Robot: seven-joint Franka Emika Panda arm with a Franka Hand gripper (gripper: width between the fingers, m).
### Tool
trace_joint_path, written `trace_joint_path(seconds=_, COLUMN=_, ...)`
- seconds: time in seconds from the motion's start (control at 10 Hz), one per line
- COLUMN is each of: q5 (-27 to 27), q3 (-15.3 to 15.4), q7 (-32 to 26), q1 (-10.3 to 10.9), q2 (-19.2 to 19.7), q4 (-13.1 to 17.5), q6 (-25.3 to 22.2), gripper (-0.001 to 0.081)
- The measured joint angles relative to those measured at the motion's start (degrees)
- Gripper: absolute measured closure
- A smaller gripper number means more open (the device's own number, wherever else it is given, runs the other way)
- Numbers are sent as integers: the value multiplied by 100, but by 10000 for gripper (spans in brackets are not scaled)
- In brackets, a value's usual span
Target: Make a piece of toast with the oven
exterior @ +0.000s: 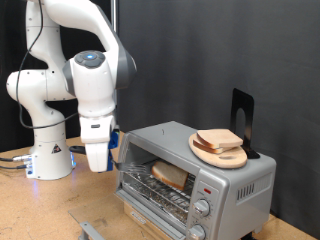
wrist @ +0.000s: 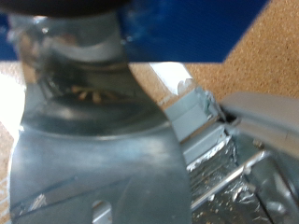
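The silver oven [exterior: 230, 185] stands on the cork table at the exterior view's lower right. One piece of toast [exterior: 172, 175] lies on the rack inside it, seen through the front. More slices [exterior: 220, 140] are stacked on a round wooden board on the oven's roof. My gripper [exterior: 97, 163] points down just beside the oven's end towards the exterior view's left, level with its top; it holds a metal spatula. The wrist view is blurred: the shiny metal spatula [wrist: 93, 140] fills it, with crumpled foil [wrist: 234, 182] and cork table [wrist: 271, 56] beside it.
A blue part [exterior: 116, 140] shows between the gripper and the oven, and blue fills the top of the wrist view [wrist: 187, 28]. A black stand [exterior: 242, 115] rises behind the board. The grey handle of the oven's open door juts out in front. The robot base [exterior: 50, 160] stands at the exterior view's left.
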Motion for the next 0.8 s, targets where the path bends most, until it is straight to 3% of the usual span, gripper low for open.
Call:
trace_joint_path(seconds=0.4, q5=792, q3=-370, q7=-328, q1=-15, q2=-544, q4=-455, q6=364, gripper=415)
trace_joint_path(seconds=0.8, q5=844, q3=-641, q7=-378, q1=-63, q2=-834, q4=-557, q6=125, gripper=415)
